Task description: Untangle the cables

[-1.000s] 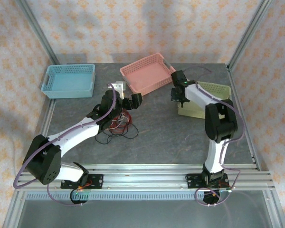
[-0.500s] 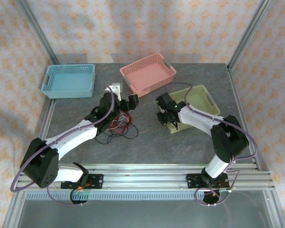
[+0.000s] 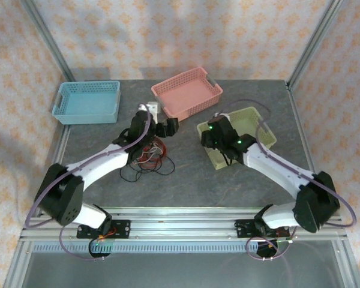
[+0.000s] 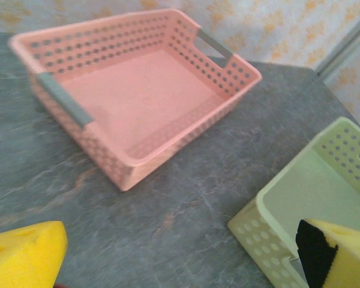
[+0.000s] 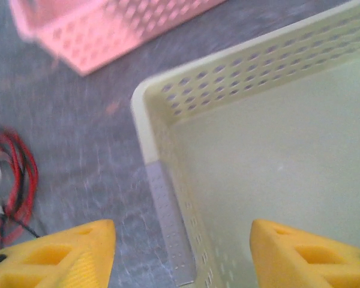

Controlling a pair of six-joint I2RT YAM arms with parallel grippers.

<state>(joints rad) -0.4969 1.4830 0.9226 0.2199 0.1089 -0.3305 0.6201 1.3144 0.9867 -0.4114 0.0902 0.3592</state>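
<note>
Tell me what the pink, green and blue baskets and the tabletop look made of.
Pink basket, green basket and blue basket: likely moulded plastic, matte, judging by the uniform colour and regular holes in the walls. Tabletop: dark grey with veins, stone-like in look, possibly a printed laminate or mat; cannot tell.

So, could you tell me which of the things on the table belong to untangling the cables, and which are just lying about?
Part of the job:
- the cables, a red, dark and whitish tangle lying on the table

Just lying about, as far as the pictures show:
- the blue basket
- the pink basket
- the green basket
</note>
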